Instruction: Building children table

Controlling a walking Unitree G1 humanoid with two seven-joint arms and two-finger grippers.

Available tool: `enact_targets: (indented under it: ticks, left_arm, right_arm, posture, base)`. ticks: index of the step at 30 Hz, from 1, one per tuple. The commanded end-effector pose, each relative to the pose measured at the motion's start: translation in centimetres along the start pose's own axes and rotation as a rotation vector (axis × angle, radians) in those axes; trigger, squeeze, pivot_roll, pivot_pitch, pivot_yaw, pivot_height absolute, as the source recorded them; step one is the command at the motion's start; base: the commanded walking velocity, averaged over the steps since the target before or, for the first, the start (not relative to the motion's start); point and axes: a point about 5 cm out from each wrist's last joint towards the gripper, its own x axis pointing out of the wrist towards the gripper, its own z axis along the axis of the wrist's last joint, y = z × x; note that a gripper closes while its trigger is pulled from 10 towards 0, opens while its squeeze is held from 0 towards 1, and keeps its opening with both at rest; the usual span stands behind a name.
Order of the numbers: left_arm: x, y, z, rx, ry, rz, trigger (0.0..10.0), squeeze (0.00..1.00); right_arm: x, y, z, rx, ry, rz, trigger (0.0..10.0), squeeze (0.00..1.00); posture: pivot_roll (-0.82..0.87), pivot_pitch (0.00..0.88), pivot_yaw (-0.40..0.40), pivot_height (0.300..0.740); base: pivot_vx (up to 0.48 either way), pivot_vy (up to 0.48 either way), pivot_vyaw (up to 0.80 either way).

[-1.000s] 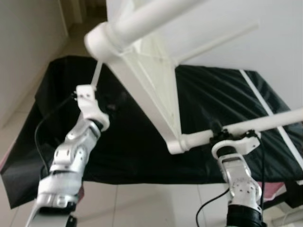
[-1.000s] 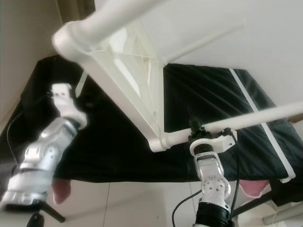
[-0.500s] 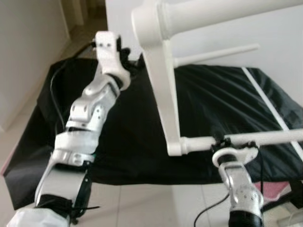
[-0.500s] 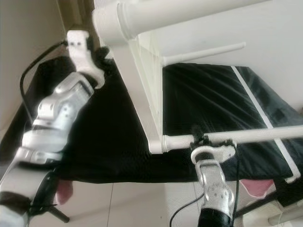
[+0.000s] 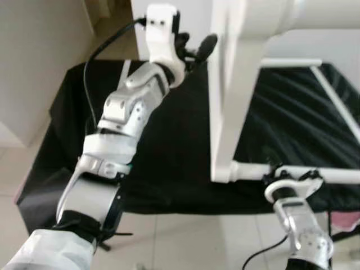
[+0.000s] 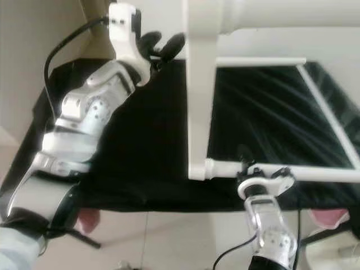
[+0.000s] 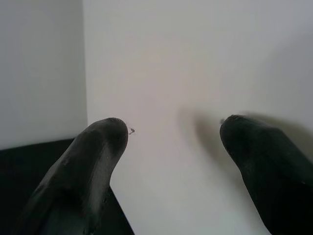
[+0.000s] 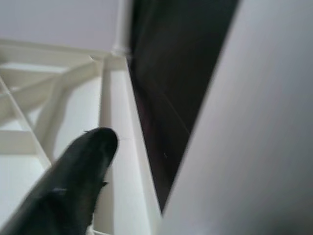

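Table (image 5: 236,107): white, tipped on edge above the black sheet (image 5: 169,146), its flat top facing my left arm. Left gripper (image 5: 194,46): I see it raised beside the top, fingers (image 7: 93,161) spread, grasping nothing. Right gripper (image 6: 253,167): at the lower leg (image 5: 315,173); I cannot tell whether it is clenched.

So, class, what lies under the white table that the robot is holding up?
A black sheet lies under the white table. What it covers is hidden; pale floor tiles show at its near edge.
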Motion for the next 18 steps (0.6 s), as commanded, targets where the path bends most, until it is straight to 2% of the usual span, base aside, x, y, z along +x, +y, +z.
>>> enact_targets:
  ticks: [1,2,3,4,6,11,12,14,15,17,18]
  left_arm:
    - [0.1,-1.4,0.3,0.022,0.017,-0.252,10.0,0.00]
    - [0.2,-1.4,0.4,0.023,0.017,-0.252,10.0,0.00]
    - [0.2,-1.3,0.5,0.024,0.017,-0.252,10.0,0.00]
    - [0.2,-1.3,0.5,0.024,0.017,-0.252,10.0,0.00]
    - [0.4,-1.2,0.8,0.020,0.017,-0.253,10.0,0.00]
    - [0.5,-1.2,1.0,0.029,0.012,-0.255,10.0,0.00]
    - [0.6,-1.2,1.2,0.028,0.008,-0.256,10.0,0.00]
    - [0.9,-1.3,1.5,0.030,-0.002,-0.256,10.0,0.00]
    - [1.0,-1.4,1.8,0.029,-0.009,-0.259,10.0,0.00]
    - [1.3,-1.6,2.3,0.029,-0.022,-0.268,10.0,0.00]
    - [1.3,-1.6,2.3,0.029,-0.022,-0.268,10.0,0.00]
  right_arm:
    - [-7.1,-5.0,-3.8,0.041,0.099,-0.198,10.0,0.39]
    - [-7.8,-5.1,-3.7,0.043,0.102,-0.207,10.0,0.00]
    - [-8.7,-5.3,-3.6,0.031,0.105,-0.227,10.0,0.00]
    - [-8.7,-5.3,-3.6,0.031,0.105,-0.227,10.0,0.00]
    - [-10.5,-5.0,-3.1,0.020,0.082,-0.235,10.0,0.00]
    - [-11.3,-4.9,-3.1,-0.015,0.046,-0.273,10.0,0.00]
    - [-11.7,-5.2,-3.0,-0.044,0.035,-0.303,10.0,0.00]
    - [-13.2,-6.7,-3.1,-0.004,0.015,-0.381,10.0,0.00]
    - [-14.0,-7.5,-2.8,-0.018,0.011,-0.416,10.0,0.00]
    - [-15.7,-9.1,-2.9,-0.027,0.044,-0.433,10.0,0.00]
    - [-15.7,-9.1,-2.9,-0.027,0.044,-0.433,10.0,0.00]
  posture:
    - [-0.05,0.120,0.049,0.740]
    - [-0.06,0.129,0.054,0.740]
    - [-0.06,0.129,0.054,0.740]
    - [-0.06,0.129,0.054,0.740]
    - [-0.07,0.143,0.068,0.740]
    - [-0.08,0.149,0.072,0.740]
    - [-0.08,0.156,0.076,0.740]
    - [-0.08,0.162,0.079,0.740]
    - [-0.09,0.167,0.084,0.740]
    - [-0.09,0.172,0.090,0.740]
    - [-0.09,0.172,0.090,0.740]
  base:
    - [0.000,0.000,0.00]
    - [0.000,0.000,0.00]
    - [0.000,0.000,0.00]
    - [0.000,0.000,0.00]
    - [0.000,0.000,0.00]
    - [0.000,0.000,0.00]
    - [0.000,0.000,0.00]
    - [0.000,0.000,0.00]
    - [0.000,0.000,0.00]
    - [0.000,0.000,0.00]
    - [0.000,0.000,0.00]
